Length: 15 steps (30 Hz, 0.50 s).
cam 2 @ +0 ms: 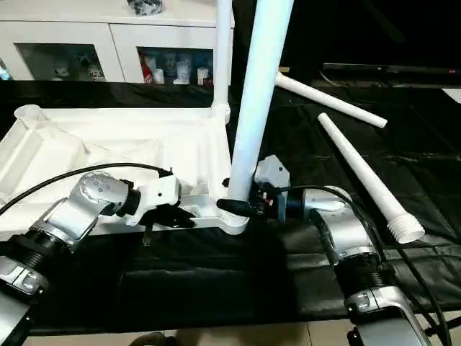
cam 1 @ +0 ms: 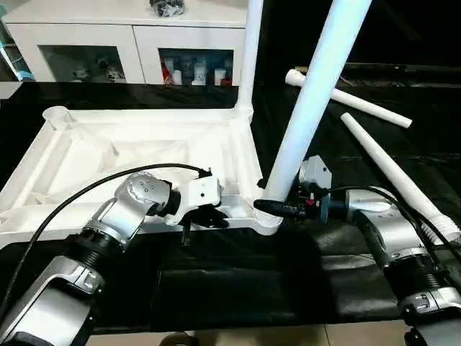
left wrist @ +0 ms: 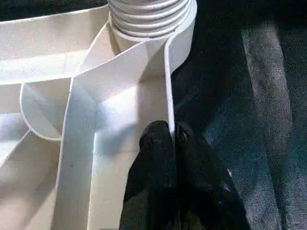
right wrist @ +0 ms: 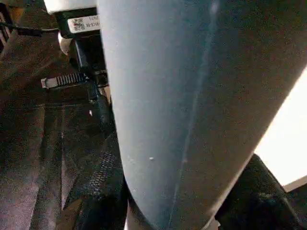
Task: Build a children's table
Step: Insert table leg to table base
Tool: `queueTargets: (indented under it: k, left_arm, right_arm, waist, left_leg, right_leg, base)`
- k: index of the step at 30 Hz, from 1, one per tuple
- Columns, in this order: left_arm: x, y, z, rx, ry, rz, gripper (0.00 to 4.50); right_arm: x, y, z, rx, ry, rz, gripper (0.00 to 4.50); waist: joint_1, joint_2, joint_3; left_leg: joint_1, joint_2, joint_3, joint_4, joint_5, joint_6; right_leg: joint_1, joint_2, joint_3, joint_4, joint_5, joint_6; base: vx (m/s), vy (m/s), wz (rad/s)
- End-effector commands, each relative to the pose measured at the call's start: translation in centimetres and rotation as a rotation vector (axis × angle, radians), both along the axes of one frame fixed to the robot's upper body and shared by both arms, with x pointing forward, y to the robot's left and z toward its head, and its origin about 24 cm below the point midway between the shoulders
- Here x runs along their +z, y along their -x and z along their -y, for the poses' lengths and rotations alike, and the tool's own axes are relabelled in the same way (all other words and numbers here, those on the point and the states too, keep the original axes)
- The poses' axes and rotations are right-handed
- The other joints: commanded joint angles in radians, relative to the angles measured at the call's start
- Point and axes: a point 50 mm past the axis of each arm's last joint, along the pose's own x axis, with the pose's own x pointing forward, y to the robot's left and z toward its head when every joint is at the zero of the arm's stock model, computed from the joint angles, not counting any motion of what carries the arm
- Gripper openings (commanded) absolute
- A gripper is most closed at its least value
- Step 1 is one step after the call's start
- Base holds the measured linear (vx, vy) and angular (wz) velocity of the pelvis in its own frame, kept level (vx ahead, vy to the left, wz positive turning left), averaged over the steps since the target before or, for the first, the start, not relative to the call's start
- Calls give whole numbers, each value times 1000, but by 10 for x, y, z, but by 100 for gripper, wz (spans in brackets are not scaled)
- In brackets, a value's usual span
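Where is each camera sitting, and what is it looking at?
Left eye view: on the head, looking down at the table top; both silver forearms show.
Right eye view: beside it, same scene.
Left wrist view: on the left wrist, looking along the left gripper pinching the top's rim.
Right wrist view: on the right wrist, close against the leg.
Shared: the leg standing in the near corner socket, with the right gripper around it.

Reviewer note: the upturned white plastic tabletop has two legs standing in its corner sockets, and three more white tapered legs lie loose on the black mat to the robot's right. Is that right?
Not quite. The count of loose legs is wrong: two white tapered legs lie on the black mat, not three, as the right eye view shows. The rest holds: the upturned white plastic tabletop has two legs standing in its sockets, the far one and the near one.
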Motion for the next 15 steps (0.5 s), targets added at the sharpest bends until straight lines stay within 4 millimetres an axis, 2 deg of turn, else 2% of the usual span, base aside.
queueTargets:
  k: [1, 6, 11, 13, 14, 15]
  left_arm:
    - [9, -2, 12, -65, 3, 48, 0]
    - [8, -4, 10, -44, 5, 46, 0]
    - [9, -11, 7, 67, 29, 43, 0]
    - [10, -17, 5, 151, 50, 50, 0]
    - [11, -18, 5, 162, 52, 51, 0]
    - [13, -23, 5, 243, 67, 63, 0]
  right_arm:
    - [-36, 19, -9, 92, 91, -155, 191]
    - [-37, 19, -12, 90, 79, -160, 191]
    - [-39, 15, -13, -11, 44, -170, 191]
    - [-40, 13, -13, -97, 32, -167, 191]
    - [-40, 12, -13, -110, 34, -166, 191]
    - [-43, 9, -13, -210, 53, -167, 191]
  waist:
    - [-5, 3, -65]
    - [-4, 7, -64]
    - [-4, 6, -62]
    - [-7, 6, -55]
    - [-8, 6, -53]
    - [-9, 8, -49]
  left_leg:
    - [36, 68, -21, -79, -220, 29]
    - [37, 69, -22, -80, -235, 24]
    - [39, 69, -22, -83, -263, 13]
    - [41, 69, -23, -90, -309, -9]
    - [44, 68, -26, -93, -355, -26]
    - [47, 68, -29, -97, -396, -45]
  right_leg:
    - [27, -69, 28, -68, -30, -290]
    - [26, -69, 28, -69, -40, -292]
    - [23, -69, 29, -73, -72, -290]
    - [19, -70, 31, -80, -153, -277]
    - [16, -72, 31, -86, -230, -261]
    - [12, -73, 33, -92, -308, -240]
  base:
    - [0, 0, 0]
    - [0, 0, 0]
    - [0, 0, 0]
    - [0, 0, 0]
    - [0, 0, 0]
    - [0, 0, 0]
